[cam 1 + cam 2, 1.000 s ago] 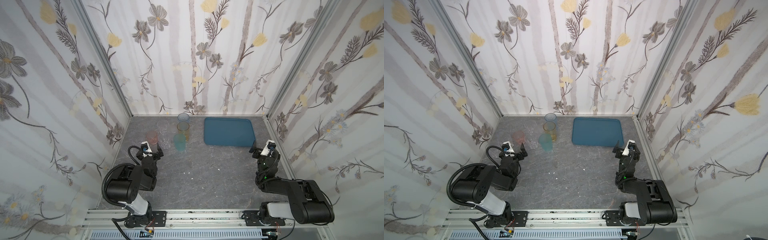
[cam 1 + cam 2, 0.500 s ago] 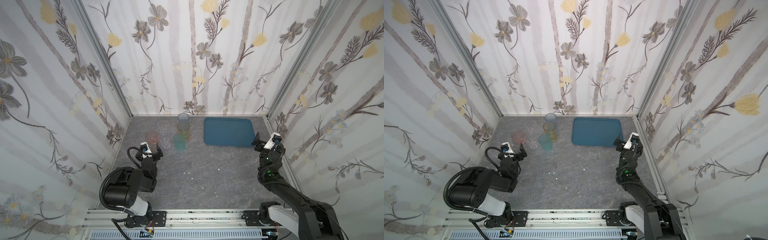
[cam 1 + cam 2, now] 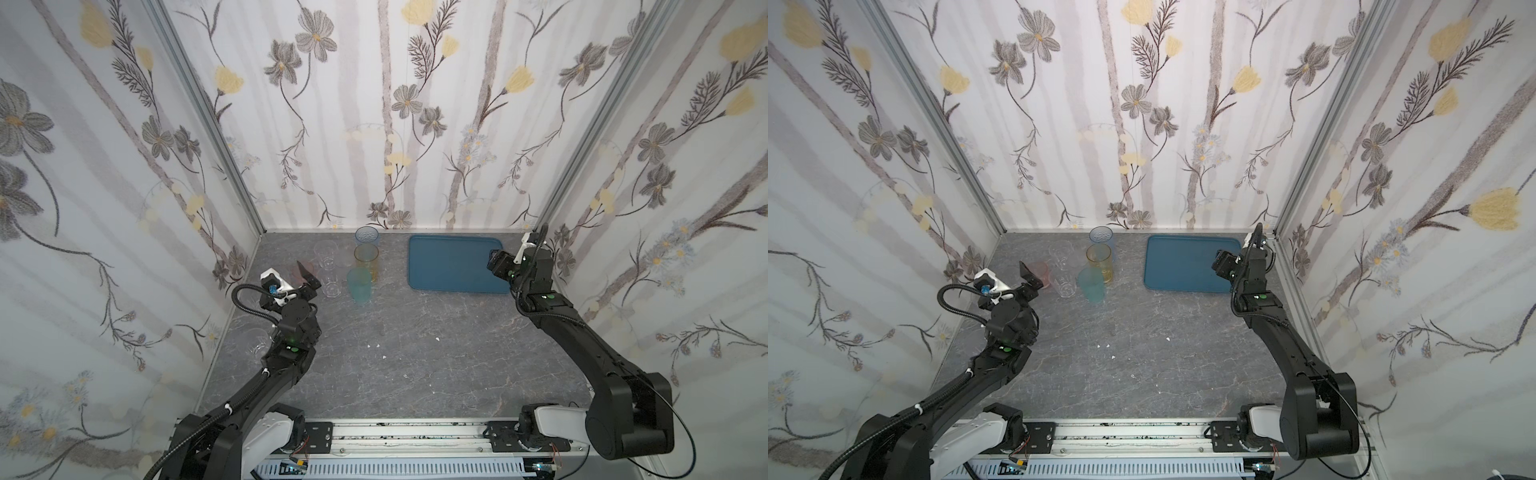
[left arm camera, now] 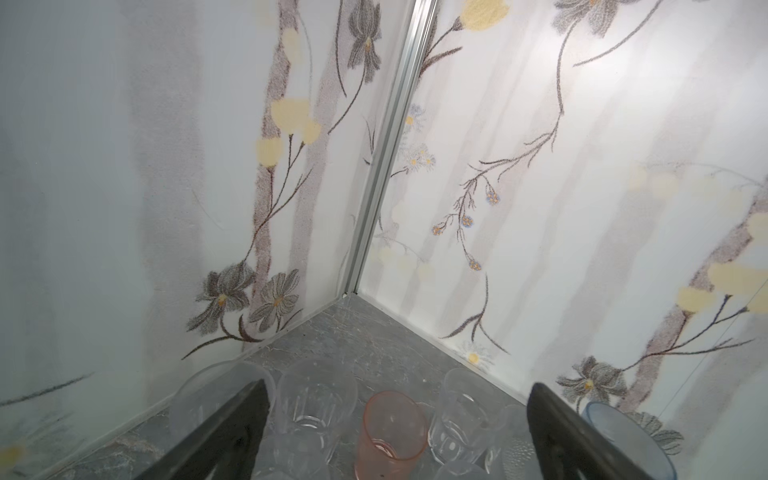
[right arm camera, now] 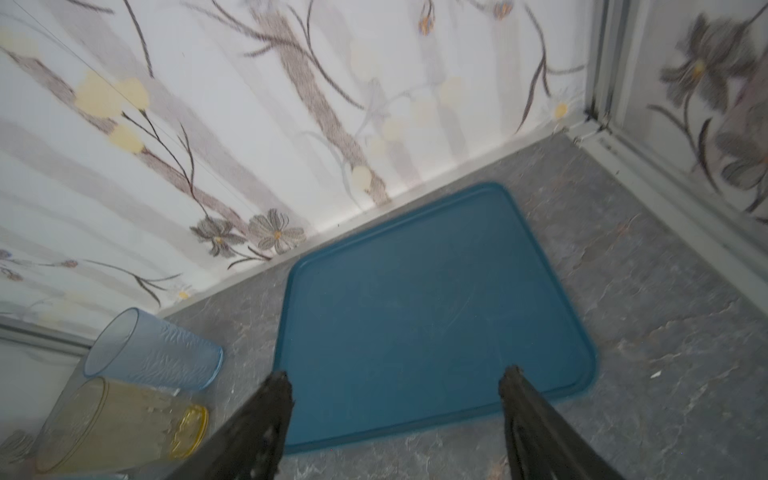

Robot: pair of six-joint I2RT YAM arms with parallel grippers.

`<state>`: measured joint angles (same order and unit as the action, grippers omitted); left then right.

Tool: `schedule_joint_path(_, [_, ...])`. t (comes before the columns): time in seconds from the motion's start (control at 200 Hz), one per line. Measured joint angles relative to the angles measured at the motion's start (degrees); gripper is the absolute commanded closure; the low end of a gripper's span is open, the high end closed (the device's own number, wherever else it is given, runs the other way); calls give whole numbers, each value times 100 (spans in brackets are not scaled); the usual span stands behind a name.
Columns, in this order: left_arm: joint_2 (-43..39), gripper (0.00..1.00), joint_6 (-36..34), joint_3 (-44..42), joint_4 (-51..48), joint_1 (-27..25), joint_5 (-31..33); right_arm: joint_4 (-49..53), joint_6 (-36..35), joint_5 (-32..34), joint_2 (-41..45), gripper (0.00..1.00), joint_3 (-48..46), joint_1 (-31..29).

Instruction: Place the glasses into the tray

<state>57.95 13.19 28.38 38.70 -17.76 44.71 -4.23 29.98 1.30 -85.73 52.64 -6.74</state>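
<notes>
Floor: grey marbled tabletop (image 3: pixel 415 340), flowered walls on three sides.
Left pincer (image 3: pixel 311 277): my jaws are spread wide, nothing between them.
Pink glass (image 4: pixel 392 432): upright, straight ahead of my left pincer, with clear glasses (image 4: pixel 316 399) on either side.
Right pincer (image 5: pixel 396 373): my jaws are apart, holding nothing.
Tray (image 5: pixel 415 307): just ahead of and below my right pincer.
Blue glass (image 5: pixel 153 353), amber glass (image 5: pixel 116 419): to my right pincer's left, on the tabletop beside the tray.

Robot test booth: floral-papered walls (image 3: pixel 374 124), arms (image 3: pixel 582 345) on aluminium rail (image 3: pixel 415 432).
</notes>
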Motion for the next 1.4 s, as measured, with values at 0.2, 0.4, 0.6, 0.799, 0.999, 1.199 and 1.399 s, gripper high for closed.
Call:
schedule_joint_path(0.2, [-579,0,1005,549,-1987,63,-1716,986,192,-546,-1281,26,894,-308])
schedule_joint_path(0.4, [-1204,5,1679,415,-2677,151,-3136,1521,212,-713,-2389,28,1751,-505])
schedule_joint_path(0.6, [-573,7,1873,1051,-3696,-557,-3639,1722,348,-887,-3191,28,2312,-723])
schedule_joint_path(0.799, [166,6,1871,1403,-4177,-1572,-3370,1764,496,-975,-3722,28,2629,-863])
schedule_joint_path(0.999, [848,2,1781,1757,-4260,-2157,-3073,1853,514,-1113,-4013,29,2763,-1005])
schedule_joint_path(1.199, [1023,0,1742,1790,-4330,-2275,-2931,1928,463,-1121,-4111,29,2739,-1132])
schedule_joint_path(1.399, [966,0,1722,1755,-4325,-2286,-2828,1462,398,-1145,-3947,30,2304,-1215])
